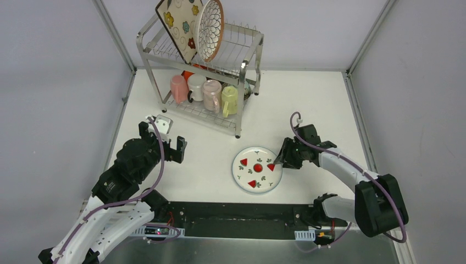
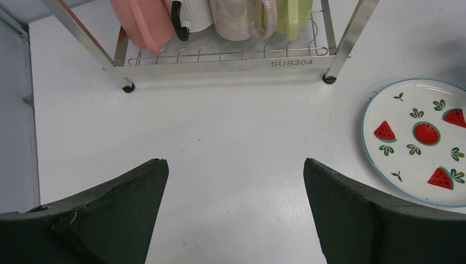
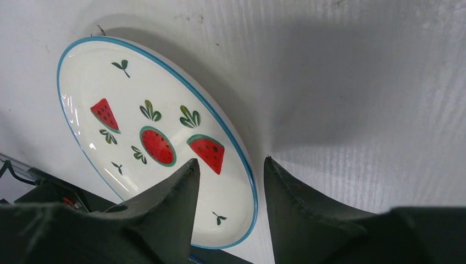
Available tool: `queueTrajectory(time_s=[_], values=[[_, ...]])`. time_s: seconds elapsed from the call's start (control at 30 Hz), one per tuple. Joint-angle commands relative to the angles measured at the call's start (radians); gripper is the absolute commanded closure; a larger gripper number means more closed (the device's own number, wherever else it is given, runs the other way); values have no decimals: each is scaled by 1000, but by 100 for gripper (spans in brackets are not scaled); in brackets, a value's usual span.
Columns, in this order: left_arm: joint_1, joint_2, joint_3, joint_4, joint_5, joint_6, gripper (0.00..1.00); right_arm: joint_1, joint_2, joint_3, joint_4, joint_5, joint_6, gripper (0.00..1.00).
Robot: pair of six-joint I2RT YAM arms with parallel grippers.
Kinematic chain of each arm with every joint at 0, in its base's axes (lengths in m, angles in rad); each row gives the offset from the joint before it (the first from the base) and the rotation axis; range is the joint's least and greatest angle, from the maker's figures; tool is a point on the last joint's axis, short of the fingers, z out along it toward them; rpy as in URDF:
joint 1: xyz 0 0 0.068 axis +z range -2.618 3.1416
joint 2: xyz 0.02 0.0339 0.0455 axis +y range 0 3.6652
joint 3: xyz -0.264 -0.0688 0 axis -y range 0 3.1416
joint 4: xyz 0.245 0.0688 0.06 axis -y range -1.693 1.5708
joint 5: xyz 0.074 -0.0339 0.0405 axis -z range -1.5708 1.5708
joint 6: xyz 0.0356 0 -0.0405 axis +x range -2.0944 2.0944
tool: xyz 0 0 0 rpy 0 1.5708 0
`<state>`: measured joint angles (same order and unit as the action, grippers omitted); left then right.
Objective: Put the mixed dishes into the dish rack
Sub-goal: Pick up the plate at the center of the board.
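Observation:
The white plate with red watermelon marks point(image 1: 257, 169) point(image 2: 417, 140) point(image 3: 159, 137) lies flat on the table. My right gripper point(image 1: 277, 159) point(image 3: 231, 161) is partly open, closing, and straddles its right rim, one finger over the plate and the other outside on the table. My left gripper point(image 1: 163, 140) point(image 2: 235, 161) hangs wide open over bare table, left of the plate. The dish rack point(image 1: 253, 60) point(image 2: 231, 63) stands at the back. A square floral plate point(image 1: 178, 22) and a petal-pattern plate point(image 1: 210, 28) stand on its top tier. Pink point(image 1: 178, 88), white point(image 1: 196, 85) and yellow-green point(image 1: 229, 99) mugs sit below.
A fourth, pale pink mug point(image 1: 211, 93) sits between the white and yellow-green ones, and something orange point(image 1: 188, 73) shows behind the mugs. A black strip point(image 1: 236, 220) runs along the table's near edge, just below the plate. Grey walls close in the table.

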<state>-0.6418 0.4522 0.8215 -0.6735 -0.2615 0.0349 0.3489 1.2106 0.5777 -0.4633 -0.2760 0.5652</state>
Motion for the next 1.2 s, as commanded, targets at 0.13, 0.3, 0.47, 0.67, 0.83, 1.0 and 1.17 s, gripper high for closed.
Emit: queueTrajectory(time_s=[0.13,0.3,0.47,0.67,0.83,1.0,1.17], values=[[-6,23,1,25,-2,3,1,-30,80,-38,164,-138,-34,56],[-6,35,4,25,-11,-2,1,-37,132,-58,237,-193,-30,65],[-6,47,4,23,5,-49,1,-38,149,-74,290,-229,-26,80],[-6,86,21,4,40,-209,1,-39,125,-97,339,-260,-17,100],[-6,98,-30,9,151,-347,1,-39,73,-133,407,-315,15,100],[-5,147,-79,48,271,-444,4,-39,14,-176,484,-368,52,100],[-6,221,-110,100,343,-525,8,-37,-27,-220,584,-429,150,100]])
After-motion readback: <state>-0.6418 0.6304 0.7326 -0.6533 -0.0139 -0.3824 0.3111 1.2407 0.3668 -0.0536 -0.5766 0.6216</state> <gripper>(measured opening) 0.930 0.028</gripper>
